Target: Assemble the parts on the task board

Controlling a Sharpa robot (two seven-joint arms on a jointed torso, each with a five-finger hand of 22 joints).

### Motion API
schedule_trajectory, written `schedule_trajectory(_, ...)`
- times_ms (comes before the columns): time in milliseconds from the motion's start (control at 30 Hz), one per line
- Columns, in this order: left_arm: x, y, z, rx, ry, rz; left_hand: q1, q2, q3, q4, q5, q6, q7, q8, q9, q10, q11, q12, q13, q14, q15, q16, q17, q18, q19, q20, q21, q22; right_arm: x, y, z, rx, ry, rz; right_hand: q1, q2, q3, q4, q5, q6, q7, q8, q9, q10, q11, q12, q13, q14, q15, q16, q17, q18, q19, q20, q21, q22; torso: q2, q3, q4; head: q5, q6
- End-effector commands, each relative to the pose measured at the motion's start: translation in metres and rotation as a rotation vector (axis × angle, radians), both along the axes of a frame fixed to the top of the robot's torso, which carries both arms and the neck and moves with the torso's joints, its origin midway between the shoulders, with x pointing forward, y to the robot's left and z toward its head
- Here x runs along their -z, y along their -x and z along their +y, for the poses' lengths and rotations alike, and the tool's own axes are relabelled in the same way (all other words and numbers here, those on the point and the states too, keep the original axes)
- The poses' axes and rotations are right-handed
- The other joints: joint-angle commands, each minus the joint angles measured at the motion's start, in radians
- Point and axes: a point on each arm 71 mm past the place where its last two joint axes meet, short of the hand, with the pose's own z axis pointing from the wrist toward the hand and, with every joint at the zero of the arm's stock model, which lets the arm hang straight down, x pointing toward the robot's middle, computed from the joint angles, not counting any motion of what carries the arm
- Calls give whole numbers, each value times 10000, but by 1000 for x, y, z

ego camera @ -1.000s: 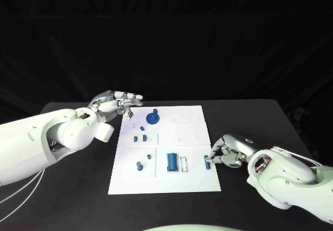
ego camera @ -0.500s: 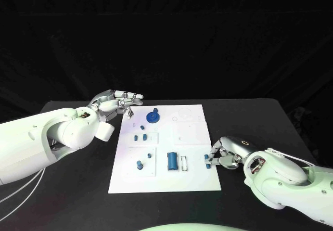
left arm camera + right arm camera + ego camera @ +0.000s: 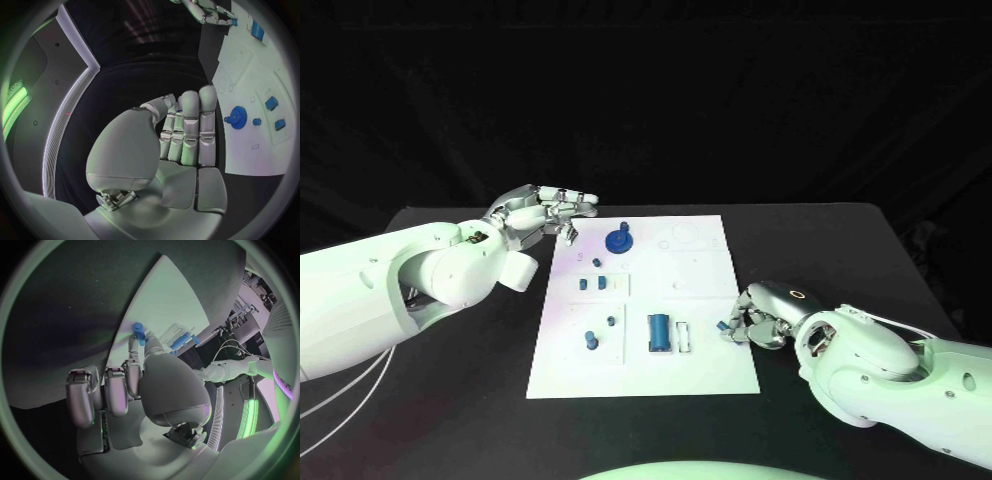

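Task board: a white plate lying flat in the middle of the black bench, its long side running away from the robot.
Blue gear: on the task board near its far left corner; it shows again in the left wrist view.
Small blue parts: a pair sits in a square recess on the board's left half, with more in the recess nearer the robot.
Long blue block: on the board toward its near end, just beside a white slot piece.
Right robot hand: at the task board's right edge, fingers curled in, pinching a small blue peg at the fingertips, right over the board's edge.
Left robot hand: raised just off the board's far left corner, fingers held straight and side by side, nothing in them.
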Motion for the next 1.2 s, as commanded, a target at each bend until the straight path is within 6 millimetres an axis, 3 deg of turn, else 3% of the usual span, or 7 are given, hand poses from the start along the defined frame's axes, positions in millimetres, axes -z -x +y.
schedule_trajectory(33, -1, 1, -2, 150, 47, -49, -75, 19, -31, 26, 28, -55, -20, -60, -17, -69, 21, 11, 8, -78, 2, 8, -8, 144, -3, 53, -36, -8, 15, 5, 1, -481, 1210, 413, 155, -84, 6, -136, -80, 29, 33, -44, -92, 26, -113, 4, -1216, 791, -37, -33, 1459, -67, 1078, -4, 44, 2631, -7, 3, -3, 1, -25)
schedule_trajectory(367, -1, 1, -1, 151, 30, -18, -75, 19, -31, 26, 28, -55, -20, -60, -17, -69, 21, 11, 8, -78, 2, 8, -8, 144, -3, 53, -36, -8, 18, 8, 11, -1274, 2196, 88, 626, -466, 178, -516, -408, 69, 64, -112, -142, -58, -93, -124, -1267, 788, -24, -40, 1459, -67, 1078, -5, 44, 2631, -12, -6, -9, 7, -46)
schedule_trajectory(467, -1, 1, -1, 151, 16, -17, -75, 19, -31, 26, 28, -55, -20, -60, -17, -69, 21, 11, 8, -78, 2, 8, -8, 144, -3, 53, -36, -8, 18, 9, 15, -1549, 2567, -47, 791, -547, 287, -628, -334, 56, 76, -131, -156, -113, -81, -201, -1307, 786, -16, -41, 1464, -67, 1078, 3, 44, 2631, -13, -1, -18, 23, -41)
schedule_trajectory(767, 0, 1, -1, 182, -51, -46, -81, 18, -35, 29, 28, -58, -18, -60, -18, -75, 23, 14, 9, -80, 3, 10, -13, 148, -10, 53, -61, -34, 16, 11, 19, -1836, 2947, -369, 1325, -540, 993, -950, 537, 74, 110, -204, -240, -229, -65, -328, -1354, 787, 2, -29, 1502, -67, 1078, 21, 44, 2631, -15, -3, 0, 36, -46)
schedule_trajectory(833, 0, 1, -1, 186, -55, -48, -82, 18, -36, 30, 27, -59, -18, -60, -18, -76, 23, 15, 9, -81, 3, 11, -14, 149, -12, 53, -66, -39, 14, 11, 20, -1788, 2827, -512, 1484, -455, 1269, -1049, 758, 152, 82, -177, -239, -221, -90, -309, -1336, 792, -17, -19, 1519, -67, 1078, 12, 44, 2631, -16, -4, 1, 39, -48)
schedule_trajectory(1033, 0, 1, -1, 196, -58, -52, -80, 19, -36, 29, 28, -60, -18, -60, -18, -78, 23, 15, 9, -81, 3, 11, -16, 149, -12, 53, -69, -41, 8, 13, 22, -1477, 2038, -732, 1369, -380, 1916, -1095, 1399, 213, 25, -82, -162, -126, -151, -222, -1282, 807, -55, 15, 1572, -67, 1078, -27, 44, 2631, -15, 0, -3, 62, -54)
schedule_trajectory(1200, 0, 1, -2, 206, -57, -50, -80, 19, -35, 29, 28, -60, -18, -60, -19, -79, 23, 16, 9, -82, 3, 12, -16, 150, -12, 53, -71, -43, -1, 14, 26, -1013, 880, -679, 1004, -574, 2622, -1127, 1753, 125, 11, 57, 16, -51, -170, -202, -1269, 818, -72, 38, 1609, -67, 1078, -50, 44, 2631, -7, 3, 0, 68, -35)
